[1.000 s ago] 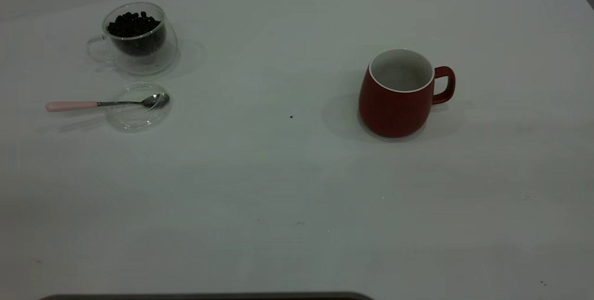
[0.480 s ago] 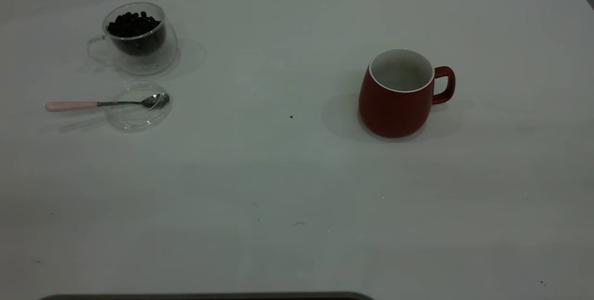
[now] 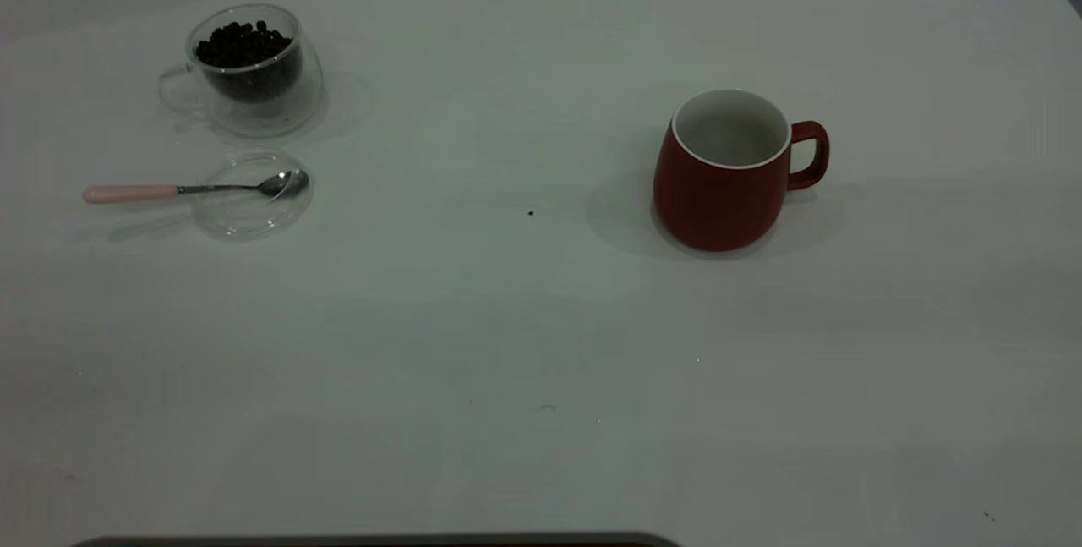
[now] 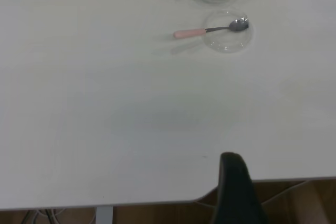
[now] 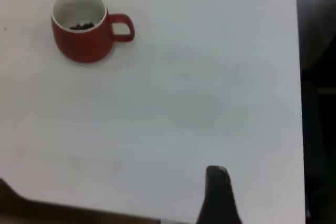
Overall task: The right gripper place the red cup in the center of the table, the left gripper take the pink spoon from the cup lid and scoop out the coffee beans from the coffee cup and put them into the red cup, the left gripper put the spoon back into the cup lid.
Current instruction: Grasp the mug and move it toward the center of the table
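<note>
Nothing has shifted since before — pink spoon (image 3: 190,189) rests on cup lid (image 3: 251,209) near the surface's (image 3: 541,344) left edge; either pincer's state can't be told.

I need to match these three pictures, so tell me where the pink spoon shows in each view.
Exterior view: the pink spoon lies at the left, its bowl on the cup lid, in front of the coffee cup.
Left wrist view: the pink spoon lies far off, near the top, its bowl on the cup lid.
Right wrist view: not in it.
Shared landmark: the cup lid.
</note>
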`<act>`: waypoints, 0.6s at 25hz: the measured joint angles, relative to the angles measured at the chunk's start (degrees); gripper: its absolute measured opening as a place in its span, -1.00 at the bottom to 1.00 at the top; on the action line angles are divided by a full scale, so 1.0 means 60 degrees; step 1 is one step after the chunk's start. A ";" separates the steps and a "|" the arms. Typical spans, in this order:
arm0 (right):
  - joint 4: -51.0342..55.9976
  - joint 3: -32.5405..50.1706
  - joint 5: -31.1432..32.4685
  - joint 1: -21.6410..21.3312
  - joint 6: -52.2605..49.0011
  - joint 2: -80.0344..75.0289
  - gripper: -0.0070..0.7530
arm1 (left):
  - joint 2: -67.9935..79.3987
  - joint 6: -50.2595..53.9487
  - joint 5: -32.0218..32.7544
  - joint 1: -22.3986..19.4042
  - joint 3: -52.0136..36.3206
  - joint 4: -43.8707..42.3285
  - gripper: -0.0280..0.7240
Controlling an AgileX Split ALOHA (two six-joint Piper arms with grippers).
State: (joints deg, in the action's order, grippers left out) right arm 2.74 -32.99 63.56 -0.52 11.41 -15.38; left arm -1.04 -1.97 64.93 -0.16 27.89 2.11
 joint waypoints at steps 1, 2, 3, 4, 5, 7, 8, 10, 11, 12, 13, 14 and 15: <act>0.0000 -0.0202 -0.0068 0.0000 0.0054 -0.0499 0.57 | 0.0000 0.0000 0.0000 0.0000 0.0000 0.0000 0.45; 0.0000 -0.0351 -0.0207 0.0000 0.0116 -0.1147 0.57 | 0.0000 0.0000 0.0000 0.0000 0.0000 0.0000 0.45; 0.0000 -0.0501 -0.0433 0.0000 0.0174 -0.1831 0.57 | 0.0000 0.0000 0.0000 0.0000 0.0000 0.0000 0.45; 0.0000 -0.0638 -0.0753 0.0000 0.0261 -0.2544 0.57 | 0.0000 0.0000 0.0000 0.0000 0.0000 0.0000 0.45; 0.0019 -0.0733 -0.1131 0.0000 0.0337 -0.3148 0.57 | 0.0000 0.0000 0.0000 0.0000 0.0000 0.0000 0.45; 0.0056 -0.0909 -0.1879 0.0000 0.0568 -0.4599 0.57 | 0.0000 0.0000 0.0000 0.0000 0.0000 0.0000 0.45; 0.0026 -0.0951 -0.2361 0.0000 0.0739 -0.5193 0.57 | 0.0000 0.0000 0.0000 0.0000 0.0000 0.0000 0.45; -0.0096 -0.0974 -0.3377 0.0000 0.1262 -0.6571 0.57 | 0.0000 0.0010 0.0000 0.0000 0.0000 0.0000 0.45; -0.0107 -0.0985 -0.3914 0.0000 0.1537 -0.7224 0.57 | 0.0000 0.0020 0.0000 0.0000 0.0000 0.0000 0.45; -0.0107 -0.0998 -0.4413 0.0000 0.1753 -0.7733 0.57 | 0.0000 0.0020 0.0000 0.0000 0.0000 0.0000 0.45; -0.0107 -0.1009 -0.4791 0.0000 0.2061 -0.8308 0.57 | 0.0000 0.0020 0.0000 0.0000 0.0000 0.0000 0.45; -0.0107 -0.1009 -0.5208 0.0000 0.2481 -0.8847 0.57 | 0.0000 0.0020 0.0000 0.0000 0.0000 0.0000 0.45; -0.0107 -0.1009 -0.5561 0.0000 0.2977 -0.9272 0.57 | 0.0000 0.0020 0.0000 0.0000 0.0000 0.0000 0.45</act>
State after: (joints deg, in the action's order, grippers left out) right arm 2.10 -39.05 30.20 -0.52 29.28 -71.01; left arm -1.04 -1.85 64.93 -0.16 27.89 2.11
